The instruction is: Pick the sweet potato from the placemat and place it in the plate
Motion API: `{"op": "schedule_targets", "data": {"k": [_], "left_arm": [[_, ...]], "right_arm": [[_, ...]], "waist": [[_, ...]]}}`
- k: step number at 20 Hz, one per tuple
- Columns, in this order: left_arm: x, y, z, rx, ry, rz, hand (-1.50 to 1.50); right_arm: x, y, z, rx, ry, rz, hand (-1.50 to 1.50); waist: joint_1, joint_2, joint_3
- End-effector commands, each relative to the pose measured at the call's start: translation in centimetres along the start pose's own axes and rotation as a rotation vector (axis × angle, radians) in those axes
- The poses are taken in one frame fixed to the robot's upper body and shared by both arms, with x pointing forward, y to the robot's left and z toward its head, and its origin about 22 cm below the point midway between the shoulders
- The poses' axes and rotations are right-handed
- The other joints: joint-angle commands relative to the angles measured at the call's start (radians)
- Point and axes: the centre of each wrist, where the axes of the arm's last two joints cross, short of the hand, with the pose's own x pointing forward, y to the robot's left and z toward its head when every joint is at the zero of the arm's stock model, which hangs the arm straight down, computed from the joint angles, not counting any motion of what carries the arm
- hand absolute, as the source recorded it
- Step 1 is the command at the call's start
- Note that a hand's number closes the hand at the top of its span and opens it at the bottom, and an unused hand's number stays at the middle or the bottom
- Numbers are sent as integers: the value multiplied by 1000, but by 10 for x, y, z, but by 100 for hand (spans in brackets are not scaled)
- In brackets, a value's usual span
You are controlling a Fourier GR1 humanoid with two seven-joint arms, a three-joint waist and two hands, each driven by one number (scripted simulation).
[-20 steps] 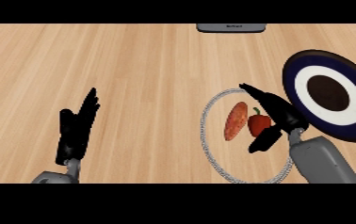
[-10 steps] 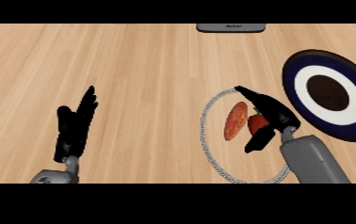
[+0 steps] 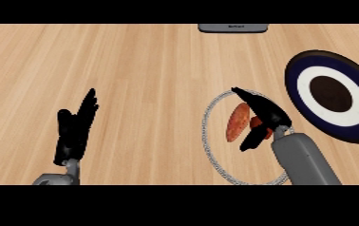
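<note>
Head view, single entry.

Writing: a grey object (image 3: 232,28) at the far edge of the wooden counter (image 3: 154,68) carries a faint mark, too small to read. No other label can be made out.

Sweet potato (image 3: 237,123): orange-brown, elongated, lying roughly upright in the view, on the round placemat (image 3: 235,161) with its pale speckled rim. It sits in the mat's upper half, not on the plate.

Right hand (image 3: 268,111): black, on a grey forearm entering from the lower right, positioned over the placemat just right of the sweet potato. Fingers (image 3: 242,95) stretch up and left past the potato's top end; the thumb (image 3: 249,142) points down and left below it. The hand is spread, with the potato in the gap, and contact cannot be confirmed.

Red item (image 3: 257,122): small, mostly hidden under the right hand, just beside the potato.

Plate (image 3: 296,85): dark blue rim, white ring, dark centre, right of the placemat, near it.

Left hand (image 3: 73,130): lower left, fingers straight and pointing up, resting, well apart from the mat.
</note>
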Motion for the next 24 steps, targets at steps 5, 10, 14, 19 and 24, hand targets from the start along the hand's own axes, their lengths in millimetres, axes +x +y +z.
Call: {"op": "schedule_targets", "data": {"k": [5,10,14,19,24], "left_arm": [[7,-9,1,7,2,6,0],[-3,-13,8,8,5,2,0],[-5,0,0,-2,1,-2,0],[-8,-1,6,-9,9,0,0],[0,-8,-1,-7,-5,5,0]], "right_arm": [[-8,29,-9,21,-62,84,150],[-7,31,3,-52,-65,113,150],[-15,0,-9,-158,-55,126,150],[-3,-21,-1,-440,30,191,150],[1,-41,-16,-660,190,341,150]], "waist": [[1,1,0],[-3,-1,0],[-1,0,0],[0,-1,0],[12,5,0]]}}
